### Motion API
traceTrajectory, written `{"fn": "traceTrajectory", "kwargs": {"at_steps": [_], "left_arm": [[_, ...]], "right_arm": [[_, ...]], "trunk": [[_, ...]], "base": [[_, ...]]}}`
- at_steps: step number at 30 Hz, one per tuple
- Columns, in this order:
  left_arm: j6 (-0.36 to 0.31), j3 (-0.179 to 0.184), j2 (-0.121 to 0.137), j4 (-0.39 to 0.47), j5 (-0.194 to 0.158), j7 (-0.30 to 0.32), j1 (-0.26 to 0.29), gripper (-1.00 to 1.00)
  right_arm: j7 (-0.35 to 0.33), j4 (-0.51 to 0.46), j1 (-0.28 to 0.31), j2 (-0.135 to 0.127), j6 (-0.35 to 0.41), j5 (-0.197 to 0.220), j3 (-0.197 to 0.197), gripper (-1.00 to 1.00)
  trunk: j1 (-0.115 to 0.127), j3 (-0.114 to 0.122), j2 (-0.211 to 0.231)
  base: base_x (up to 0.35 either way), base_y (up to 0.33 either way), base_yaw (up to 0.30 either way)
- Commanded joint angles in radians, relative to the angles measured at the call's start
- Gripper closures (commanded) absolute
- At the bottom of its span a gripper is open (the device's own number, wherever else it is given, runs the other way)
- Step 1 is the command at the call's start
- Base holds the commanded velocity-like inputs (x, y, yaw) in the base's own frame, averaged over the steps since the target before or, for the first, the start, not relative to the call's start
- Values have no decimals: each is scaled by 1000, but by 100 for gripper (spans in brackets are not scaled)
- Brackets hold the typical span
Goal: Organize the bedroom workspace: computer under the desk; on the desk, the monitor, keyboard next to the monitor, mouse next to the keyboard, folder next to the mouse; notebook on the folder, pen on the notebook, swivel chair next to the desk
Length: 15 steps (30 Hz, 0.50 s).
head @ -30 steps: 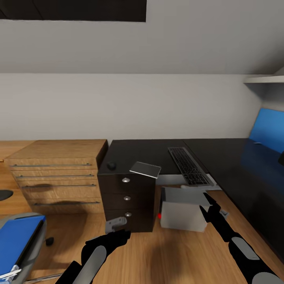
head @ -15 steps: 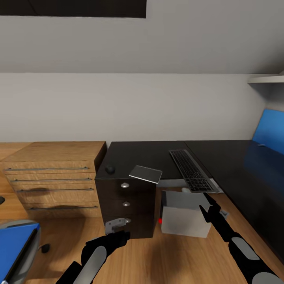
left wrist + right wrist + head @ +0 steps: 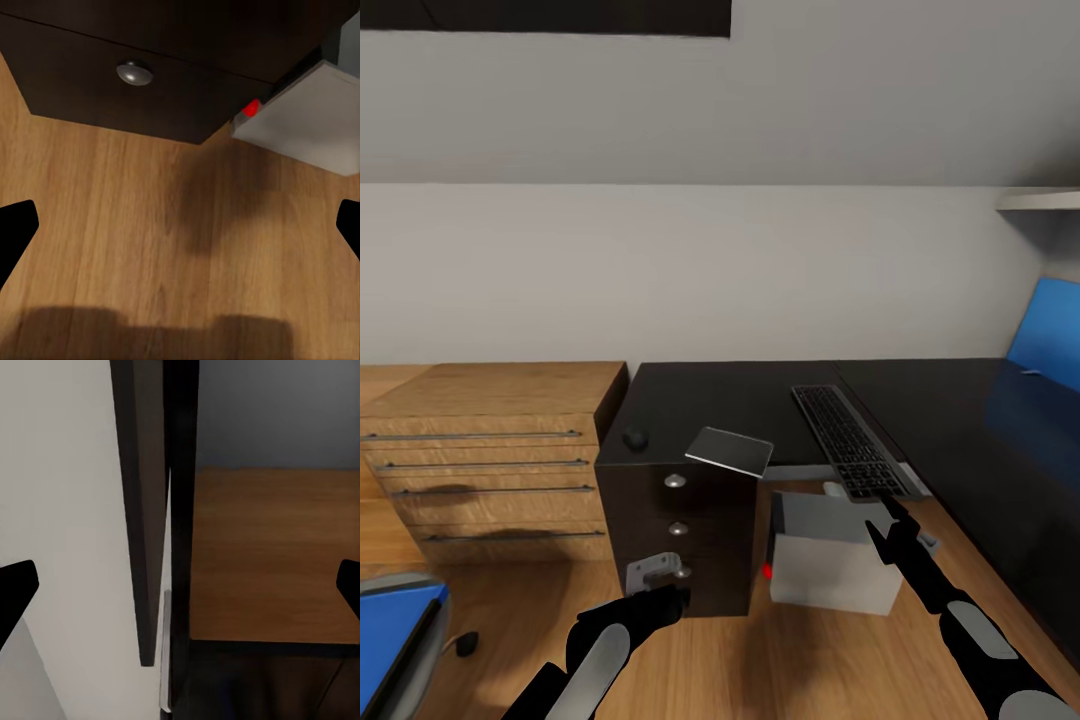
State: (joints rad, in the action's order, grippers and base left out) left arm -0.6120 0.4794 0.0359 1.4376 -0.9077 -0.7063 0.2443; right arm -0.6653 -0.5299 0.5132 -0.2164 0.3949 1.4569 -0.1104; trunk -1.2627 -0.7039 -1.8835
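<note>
Desk [image 3: 760, 395], head view: black top carrying mouse [image 3: 635, 438] at its left edge, notebook [image 3: 730, 451] overhanging the front edge, keyboard [image 3: 852, 442] beside it; computer [image 3: 830, 560] on the floor beneath.
Left wrist view: left gripper [image 3: 180, 229] open, empty, above the floor.
Right wrist view: right gripper [image 3: 180, 589] open, empty.

Even, soft lighting; faint floor shadows; sharp.

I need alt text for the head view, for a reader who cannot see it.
A glossy black desk carries a keyboard, a grey notebook and a small mouse; a grey-white computer stands on the floor beneath. Both black arms reach forward below, jaws empty.
</note>
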Motion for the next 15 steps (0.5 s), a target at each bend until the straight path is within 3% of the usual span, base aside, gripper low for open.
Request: {"fn": "traceTrajectory", "kwargs": {"at_steps": [1, 11, 15], "left_arm": [[0, 2, 1, 1, -9, -10, 1, -100], [0, 2, 0, 1, -10, -12, 1, -100], [0, 2, 0, 1, -10, -12, 1, -100]], "right_arm": [[0, 1, 1, 0, 9, 8, -2, -100], [0, 1, 1, 0, -2, 8, -1, -100], [0, 1, 1, 0, -3, 8, -1, -100]], "trunk": [[0, -1, 0], [38, 30, 70], [38, 30, 70]], "base": [[42, 0, 0], [11, 0, 0], [0, 0, 0]]}}
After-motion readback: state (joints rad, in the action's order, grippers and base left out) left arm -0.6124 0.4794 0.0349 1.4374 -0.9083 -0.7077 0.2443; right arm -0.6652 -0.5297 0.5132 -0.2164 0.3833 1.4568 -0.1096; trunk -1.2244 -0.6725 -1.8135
